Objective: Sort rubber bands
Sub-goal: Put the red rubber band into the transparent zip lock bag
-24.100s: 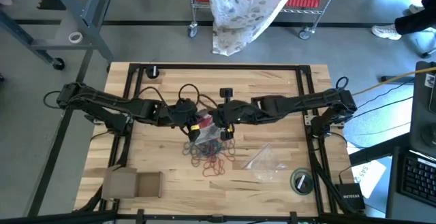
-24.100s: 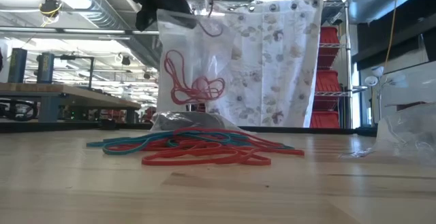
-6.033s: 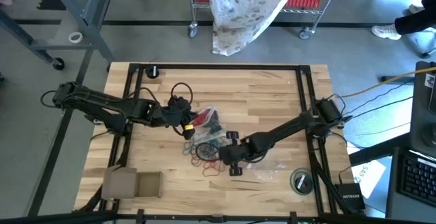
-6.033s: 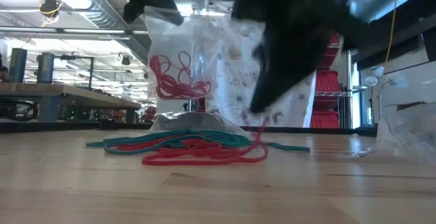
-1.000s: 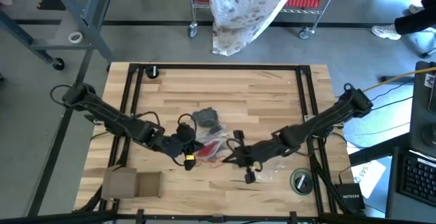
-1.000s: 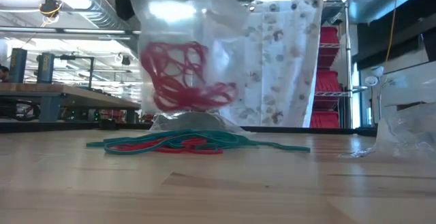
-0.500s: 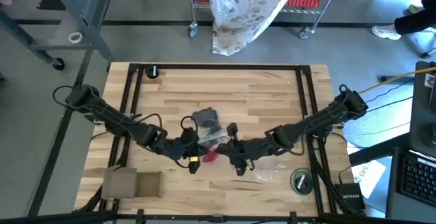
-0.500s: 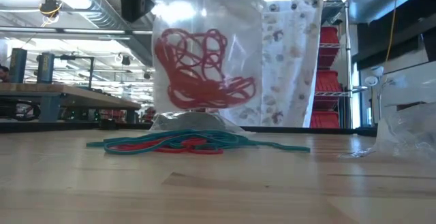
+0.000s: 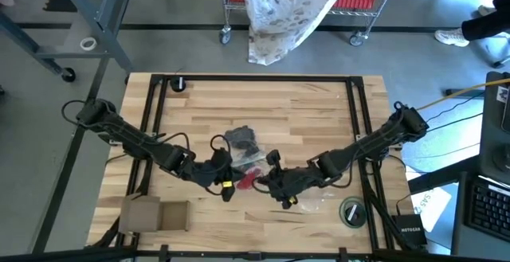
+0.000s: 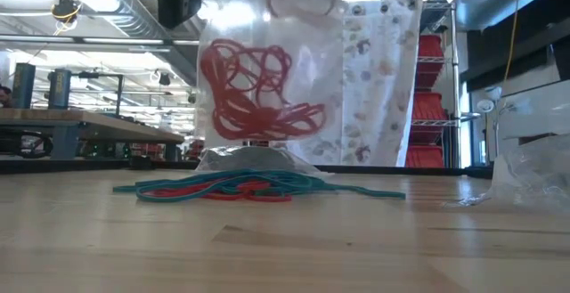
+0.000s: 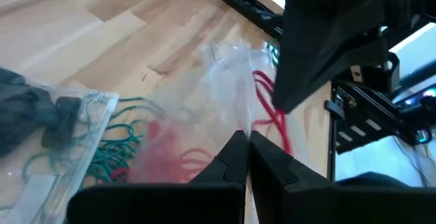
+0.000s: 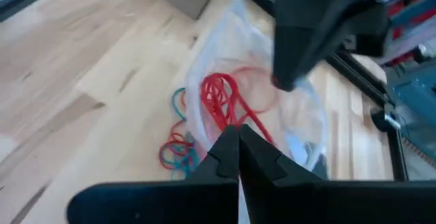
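A clear plastic bag (image 10: 313, 79) with a tangle of red rubber bands (image 10: 254, 93) hangs above the table between my two grippers. My left gripper (image 11: 246, 142) is shut on the bag's top edge. My right gripper (image 12: 236, 134) is shut at the bag's mouth, where a red band (image 12: 245, 118) runs to its tips. In the high view the left gripper (image 9: 232, 182) and right gripper (image 9: 262, 180) face each other across the bag (image 9: 246, 179). Loose teal and red bands (image 10: 254, 186) lie on the table below. A second bag with dark bands (image 9: 243, 142) lies flat farther back. My left gripper pinches the clear bag's top edge (image 11: 235, 125) between its two fingertips, slanting down from the table's left. The bag hangs below, clear of the table. My right gripper pinches a red band (image 12: 251, 123) at the bag's mouth, slanting down from the table's right. Whether the bag's rim is also between its fingers, I cannot tell.
A cardboard box (image 9: 155, 214) sits at the near left. An empty clear bag (image 9: 312, 202) and a round tape roll (image 9: 351, 211) lie near the right rail. A black frame (image 9: 151, 119) borders the tabletop.
My right gripper has gone toward the table's near edge, up to the bag's mouth, and has rolled. The hanging bag has swung a little toward the right and hangs straighter, and a red loop now shows at its top. Both grippers stay shut.
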